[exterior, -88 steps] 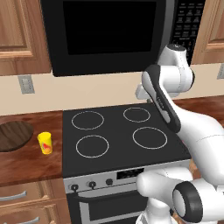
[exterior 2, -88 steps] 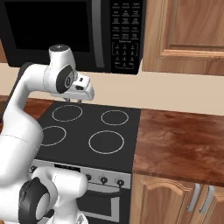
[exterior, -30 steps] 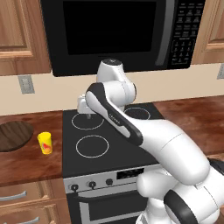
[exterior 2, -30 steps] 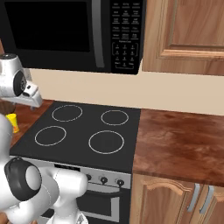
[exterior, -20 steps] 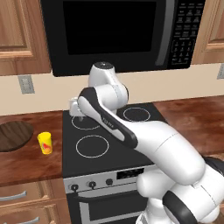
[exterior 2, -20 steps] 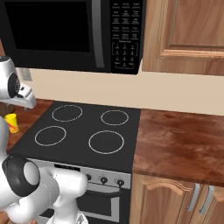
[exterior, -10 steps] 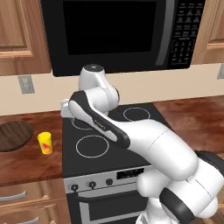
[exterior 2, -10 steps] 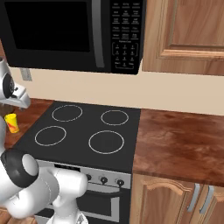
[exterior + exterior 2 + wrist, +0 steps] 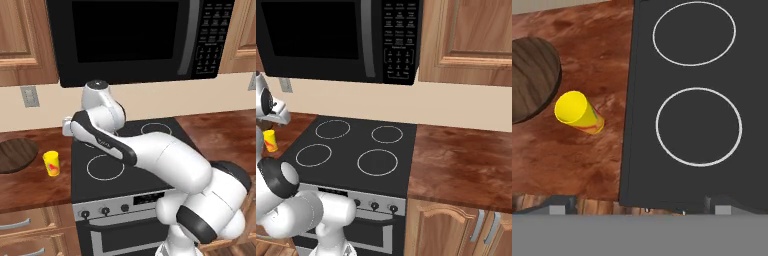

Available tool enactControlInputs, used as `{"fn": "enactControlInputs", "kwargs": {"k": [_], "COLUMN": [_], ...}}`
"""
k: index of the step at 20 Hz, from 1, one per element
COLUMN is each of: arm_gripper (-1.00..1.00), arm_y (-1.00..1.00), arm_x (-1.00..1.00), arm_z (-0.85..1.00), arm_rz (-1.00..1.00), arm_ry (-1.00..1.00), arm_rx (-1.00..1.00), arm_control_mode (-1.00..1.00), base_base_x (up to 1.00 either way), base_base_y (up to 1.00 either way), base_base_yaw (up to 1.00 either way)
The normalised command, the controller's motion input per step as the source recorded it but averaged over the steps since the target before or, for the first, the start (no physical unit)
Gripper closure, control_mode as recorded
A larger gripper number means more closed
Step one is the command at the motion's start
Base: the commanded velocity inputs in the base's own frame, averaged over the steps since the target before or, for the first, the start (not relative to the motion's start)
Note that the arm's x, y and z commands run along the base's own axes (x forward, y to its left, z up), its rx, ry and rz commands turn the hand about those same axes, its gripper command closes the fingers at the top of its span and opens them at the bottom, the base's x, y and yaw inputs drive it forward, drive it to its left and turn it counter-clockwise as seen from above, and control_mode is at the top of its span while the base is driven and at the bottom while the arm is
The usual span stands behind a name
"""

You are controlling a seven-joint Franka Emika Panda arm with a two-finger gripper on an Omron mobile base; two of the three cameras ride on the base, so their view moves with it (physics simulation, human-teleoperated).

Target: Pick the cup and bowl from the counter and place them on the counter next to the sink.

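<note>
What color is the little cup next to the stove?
Bright yellow, with a red mark on its side. The cup shows best in the hand view.

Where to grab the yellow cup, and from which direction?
Take the cup by its side wall just below the open rim, coming from straight above. It stands upright on the counter, tapered and without a handle, clear of the bowl and the stovetop, so the fingers can probably straddle it.
</note>
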Motion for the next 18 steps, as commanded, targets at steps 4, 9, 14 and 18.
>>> {"fn": "enactControlInputs", "kwargs": {"k": [4,9,14,18], "arm_gripper": [-1.0,-1.0,-1.0,-1.0], "arm_y": [0.37,0.38,0.26,0.16], "arm_x": [0.24,0.21,0.01,0.08], "arm_z": [-0.01,0.0,0.0,-0.12], "arm_rz": [0.0,0.0,0.0,0.0], "arm_ry": [0.0,0.0,0.02,0.0], "arm_rx": [0.0,0.0,0.0,0.0], "arm_control_mode": [-1.0,-1.0,-1.0,-1.0], "base_base_x": [0.0,0.0,0.0,0.0], "base_base_y": [0.0,0.0,0.0,0.0], "base_base_yaw": [0.0,0.0,0.0,0.0]}}
